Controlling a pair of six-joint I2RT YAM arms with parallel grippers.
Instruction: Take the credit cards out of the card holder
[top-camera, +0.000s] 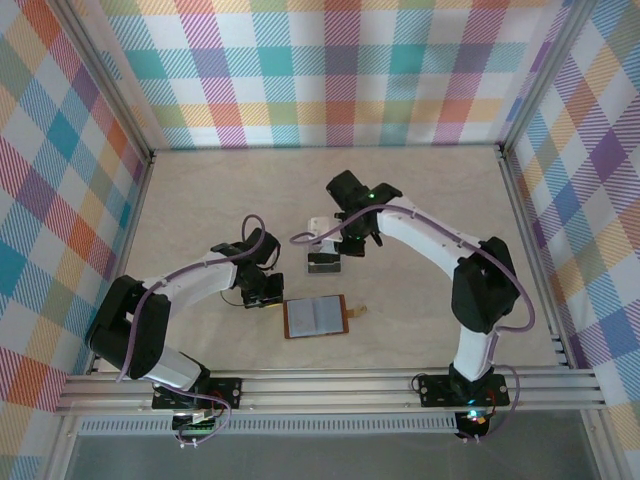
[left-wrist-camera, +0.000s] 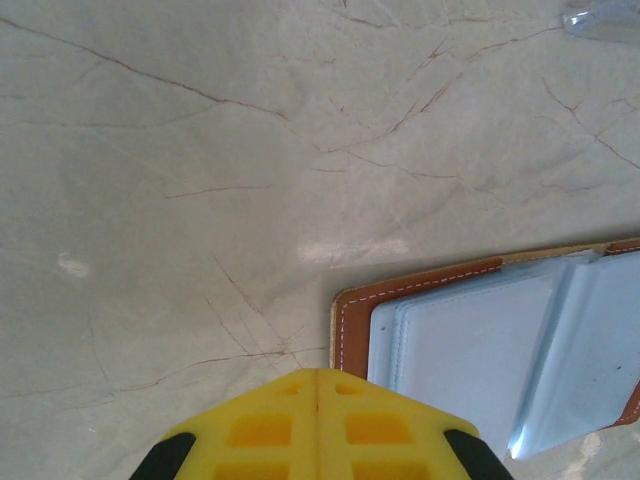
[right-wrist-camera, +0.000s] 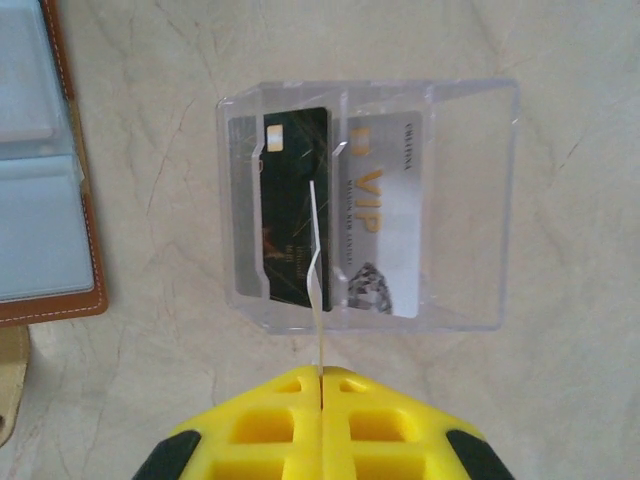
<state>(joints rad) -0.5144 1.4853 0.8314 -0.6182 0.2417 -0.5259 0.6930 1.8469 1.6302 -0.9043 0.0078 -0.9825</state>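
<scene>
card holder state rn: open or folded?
Open. The card holder lies spread flat, its grey-blue inside pockets facing up with the brown leather border around them, in the top and both wrist views.

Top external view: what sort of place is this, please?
Most likely a robot test cell for recording tabletop handling, not a home or shop. Plaid fabric walls on an aluminium frame close in a marble-patterned tabletop, and the left arm and right arm are bolted to a rail at its near edge.
</scene>
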